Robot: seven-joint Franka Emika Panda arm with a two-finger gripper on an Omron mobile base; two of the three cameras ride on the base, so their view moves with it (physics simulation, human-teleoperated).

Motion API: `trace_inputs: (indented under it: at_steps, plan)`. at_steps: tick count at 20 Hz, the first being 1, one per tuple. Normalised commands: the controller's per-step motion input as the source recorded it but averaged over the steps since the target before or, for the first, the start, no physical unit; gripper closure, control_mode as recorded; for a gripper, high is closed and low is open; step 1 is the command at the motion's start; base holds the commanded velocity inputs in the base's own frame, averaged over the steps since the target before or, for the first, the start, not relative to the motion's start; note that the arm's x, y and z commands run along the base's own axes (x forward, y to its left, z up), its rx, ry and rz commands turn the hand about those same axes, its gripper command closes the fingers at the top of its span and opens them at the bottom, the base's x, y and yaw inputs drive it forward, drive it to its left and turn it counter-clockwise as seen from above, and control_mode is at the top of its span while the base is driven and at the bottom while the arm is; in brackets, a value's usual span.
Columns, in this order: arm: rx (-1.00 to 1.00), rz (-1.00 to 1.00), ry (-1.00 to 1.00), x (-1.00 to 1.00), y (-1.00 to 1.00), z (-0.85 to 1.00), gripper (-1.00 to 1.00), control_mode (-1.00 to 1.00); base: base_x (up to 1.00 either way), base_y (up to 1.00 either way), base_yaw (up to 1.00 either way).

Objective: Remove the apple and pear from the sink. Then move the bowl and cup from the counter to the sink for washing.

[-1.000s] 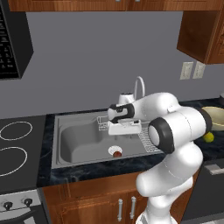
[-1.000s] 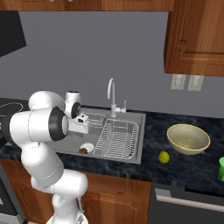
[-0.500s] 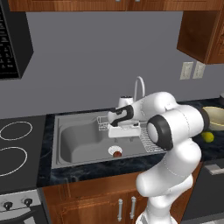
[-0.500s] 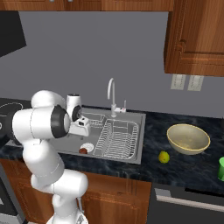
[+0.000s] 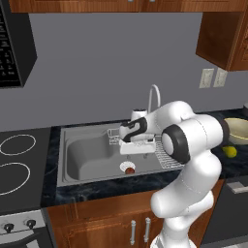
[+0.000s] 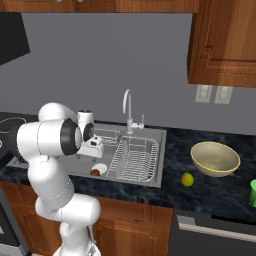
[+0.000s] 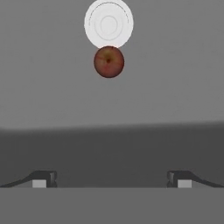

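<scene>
The dark red apple (image 7: 109, 61) lies on the grey floor of the sink (image 5: 77, 160), touching the edge of the round white drain (image 7: 108, 23). It also shows in the base views as the apple (image 5: 129, 170) and apple (image 6: 94, 172). My gripper (image 7: 110, 181) is open and empty, hanging over the basin above the apple; the hand (image 5: 135, 147) is low over the sink. The yellow-green pear (image 6: 187, 179) rests on the dark counter (image 6: 200, 192) right of the sink. The tan bowl (image 6: 215, 158) and green cup (image 6: 253, 192) stand further right.
A wire rack (image 6: 132, 157) fills the sink's right half, and the curved faucet (image 6: 126, 105) rises behind it. The stovetop (image 5: 17, 160) with white rings lies left of the sink. Wooden cabinets hang above.
The hand has come down and forward over the basin, closer to the apple. The jaws stayed open. The fruits, bowl and cup have not moved.
</scene>
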Motion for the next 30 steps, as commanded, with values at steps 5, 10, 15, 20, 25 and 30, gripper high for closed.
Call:
trace_inputs:
  at_steps: [5, 10, 15, 20, 25, 30]
  plan:
    - [0.0, 0.0, 0.0, 0.0, -0.01, -0.15, -1.0, -1.0, 0.0, 0.0, 0.0]
    - [0.0, 0.0, 0.0, 0.02, -0.02, -0.13, -1.0, -1.0, 0.0, 0.0, 0.0]
    - [0.0, -0.01, 0.0, 0.01, -0.02, -0.16, -1.0, -1.0, 0.0, 0.0, 0.0]
    - [0.0, 0.0, 0.0, 0.01, -0.04, -0.15, -1.0, -1.0, 0.0, 0.0, 0.0]
    - [0.0, 0.0, 0.0, 0.0, -0.01, -0.14, -1.0, -1.0, 0.0, 0.0, 0.0]
    - [0.0, 0.0, 0.0, 0.0, -0.01, -0.15, -1.0, -1.0, 0.0, 0.0, 0.0]
